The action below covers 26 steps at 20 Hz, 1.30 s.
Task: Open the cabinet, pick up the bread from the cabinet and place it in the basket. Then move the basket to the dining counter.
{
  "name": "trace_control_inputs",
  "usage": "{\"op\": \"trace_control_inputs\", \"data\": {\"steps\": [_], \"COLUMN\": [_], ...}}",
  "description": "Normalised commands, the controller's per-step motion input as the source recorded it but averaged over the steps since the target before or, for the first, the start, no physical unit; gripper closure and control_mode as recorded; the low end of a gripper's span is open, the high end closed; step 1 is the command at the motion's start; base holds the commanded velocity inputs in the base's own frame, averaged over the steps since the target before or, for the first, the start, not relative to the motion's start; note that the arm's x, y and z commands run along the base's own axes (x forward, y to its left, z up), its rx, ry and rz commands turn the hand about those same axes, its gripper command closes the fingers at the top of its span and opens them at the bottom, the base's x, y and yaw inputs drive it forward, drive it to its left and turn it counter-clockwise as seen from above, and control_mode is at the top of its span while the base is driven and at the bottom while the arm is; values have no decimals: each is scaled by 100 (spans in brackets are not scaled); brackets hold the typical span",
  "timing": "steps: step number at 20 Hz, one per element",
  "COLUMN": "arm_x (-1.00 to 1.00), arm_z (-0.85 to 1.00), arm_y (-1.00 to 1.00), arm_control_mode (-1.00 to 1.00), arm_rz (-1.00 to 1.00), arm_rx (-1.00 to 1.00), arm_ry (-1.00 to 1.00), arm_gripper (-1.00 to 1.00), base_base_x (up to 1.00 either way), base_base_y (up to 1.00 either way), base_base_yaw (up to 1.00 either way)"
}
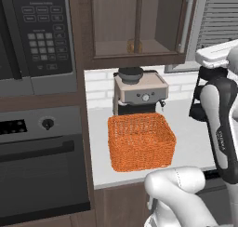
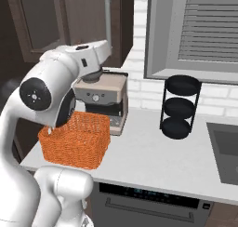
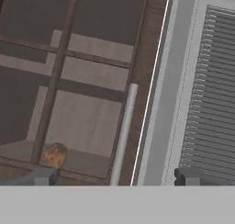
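Note:
The dark brown cabinet (image 1: 139, 26) hangs above the worktop with its glass door shut. The grey bar handle (image 3: 123, 131) stands on the door's right side. Behind the glass, the small golden-brown bread (image 1: 135, 46) sits on the lower shelf; it also lies low and left in the hand view (image 3: 55, 155). My gripper (image 3: 114, 177) is open and empty. It faces the door, apart from it, with the handle still ahead of its fingertips (image 3: 43, 176). The orange basket (image 1: 141, 141) stands empty on the white worktop in front of the coffee machine (image 1: 139, 91). The dining counter is out of view.
A black microwave (image 1: 37, 35) and an oven (image 1: 42, 161) fill the wall left of the cabinet. To its right are a window with grey blinds (image 2: 195, 30), a black three-tier rack (image 2: 180, 107) and a sink (image 2: 225, 147).

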Motion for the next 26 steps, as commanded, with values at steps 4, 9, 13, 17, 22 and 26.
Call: {"op": "trace_control_inputs", "data": {"steps": [4, 9, 13, 17, 22, 26], "arm_x": [4, 3, 44, 70, 70, 65], "arm_z": [0, 0, 0, -2, -1, -4], "arm_y": [6, 0, 0, 0, -3, -8], "arm_control_mode": [-100, -100, -100, -100, -100, -100], "arm_rz": [-27, -18, 6, 21, 19, 10], "arm_rx": [17, 21, 21, 16, 10, 1], "arm_ry": [-36, -22, -3, 0, 0, -1], "arm_gripper": [-100, -100, -100, -100, -100, -100], "base_base_x": [0, 0, 0, 0, 0, 0], "base_base_y": [0, 0, 0, 0, 0, 0], "base_base_yaw": [0, 0, 0, 0, 0, 0]}}
